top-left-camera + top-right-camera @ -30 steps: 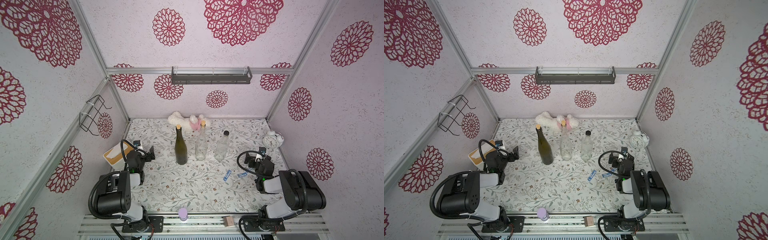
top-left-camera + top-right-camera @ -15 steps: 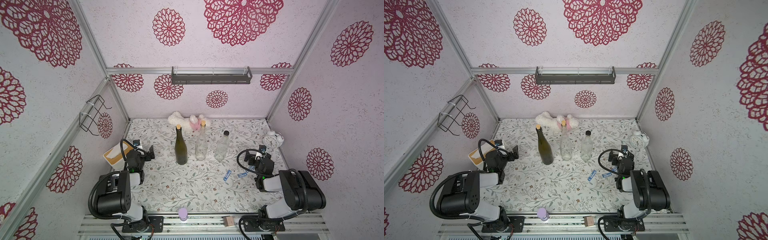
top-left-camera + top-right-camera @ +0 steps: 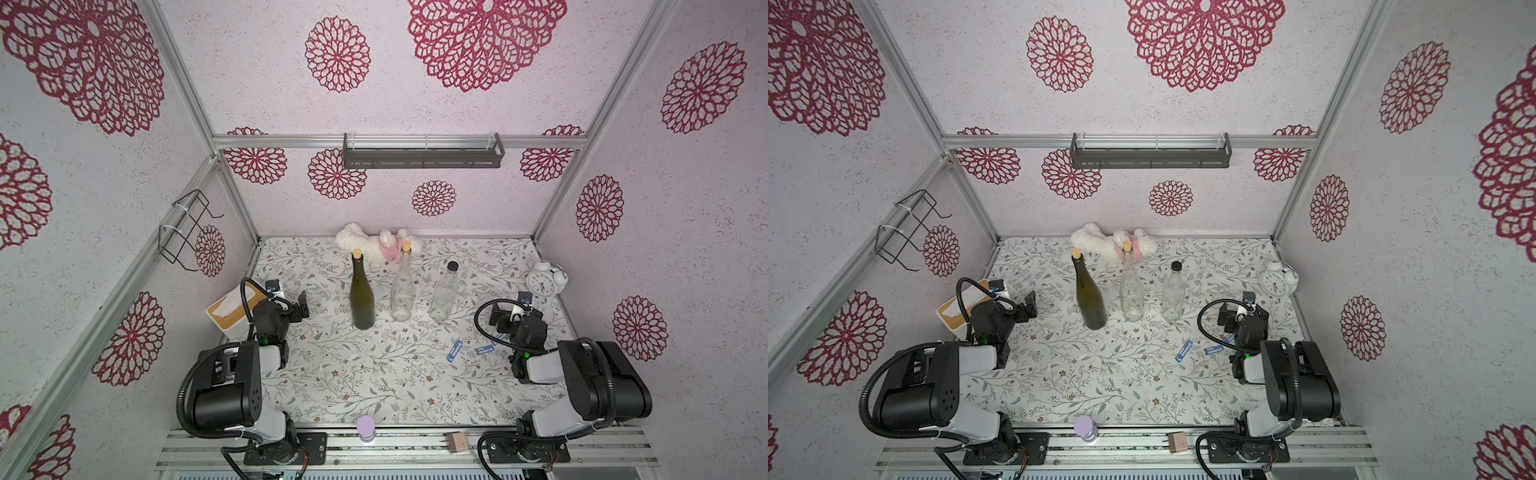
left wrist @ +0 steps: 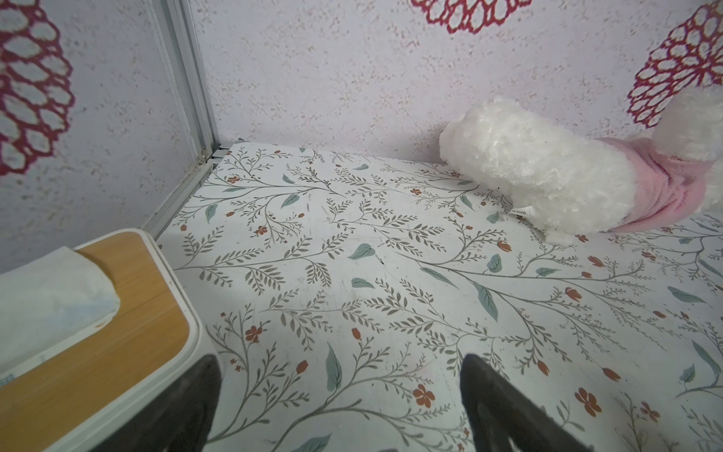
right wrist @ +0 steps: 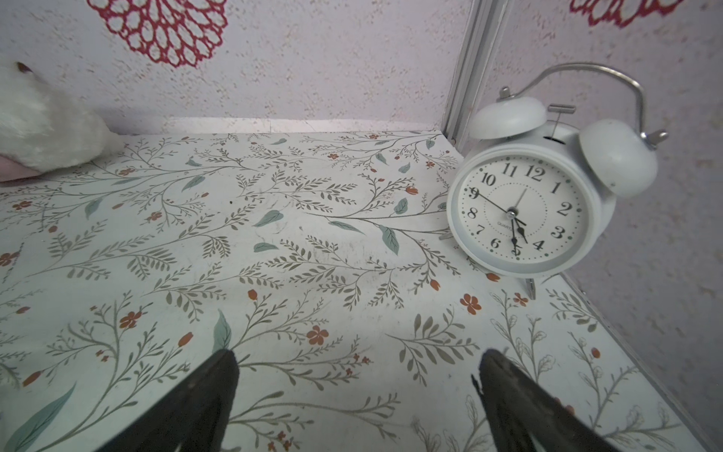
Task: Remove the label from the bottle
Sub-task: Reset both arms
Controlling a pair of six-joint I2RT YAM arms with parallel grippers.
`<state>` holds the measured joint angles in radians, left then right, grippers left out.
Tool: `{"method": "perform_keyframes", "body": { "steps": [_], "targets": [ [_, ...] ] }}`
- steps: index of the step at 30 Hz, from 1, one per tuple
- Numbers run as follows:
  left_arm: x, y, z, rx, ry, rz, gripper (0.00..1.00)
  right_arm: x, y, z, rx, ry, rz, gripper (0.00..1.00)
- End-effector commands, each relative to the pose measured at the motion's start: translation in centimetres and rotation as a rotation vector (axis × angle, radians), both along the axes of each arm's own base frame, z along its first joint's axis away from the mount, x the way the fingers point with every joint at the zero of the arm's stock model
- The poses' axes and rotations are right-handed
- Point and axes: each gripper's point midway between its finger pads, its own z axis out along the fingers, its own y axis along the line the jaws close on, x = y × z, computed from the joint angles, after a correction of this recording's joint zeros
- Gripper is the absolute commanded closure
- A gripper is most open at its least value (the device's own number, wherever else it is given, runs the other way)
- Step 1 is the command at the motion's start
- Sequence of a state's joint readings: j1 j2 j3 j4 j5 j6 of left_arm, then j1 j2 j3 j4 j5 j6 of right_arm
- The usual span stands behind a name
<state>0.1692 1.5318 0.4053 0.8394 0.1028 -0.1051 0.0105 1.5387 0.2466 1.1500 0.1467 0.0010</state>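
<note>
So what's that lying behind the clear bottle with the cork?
A white plush toy with a pink garment lies against the back wall. The neck and cork of the clear bottle cover part of its pink middle, so that part is hidden.

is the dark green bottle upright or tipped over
Upright: the dark green glass bottle stands on its base on the floral tabletop, with its cork at the top.

upright in a row stand a dark green bottle [image 3: 1090, 299], a corked clear bottle [image 3: 1132, 291] and a black-capped clear bottle [image 3: 1173, 296] — blue label strips [image 3: 1184, 351] lie flat on the table [image 3: 1100, 374] nearby.
</note>
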Motion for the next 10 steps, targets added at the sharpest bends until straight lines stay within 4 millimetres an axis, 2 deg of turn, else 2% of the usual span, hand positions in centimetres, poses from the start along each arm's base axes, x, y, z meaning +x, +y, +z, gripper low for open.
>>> {"method": "perform_keyframes", "body": {
  "steps": [1, 10],
  "targets": [
    [0.32, 0.44, 0.65, 0.004, -0.018, 0.010, 0.03, 0.61, -0.14, 1.43, 0.012, -0.050, -0.016, 0.01],
    [0.32, 0.41, 0.63, 0.004, -0.017, 0.009, 0.03, 0.72, -0.07, 1.47, 0.011, -0.048, -0.014, 0.01]
  ]
}}
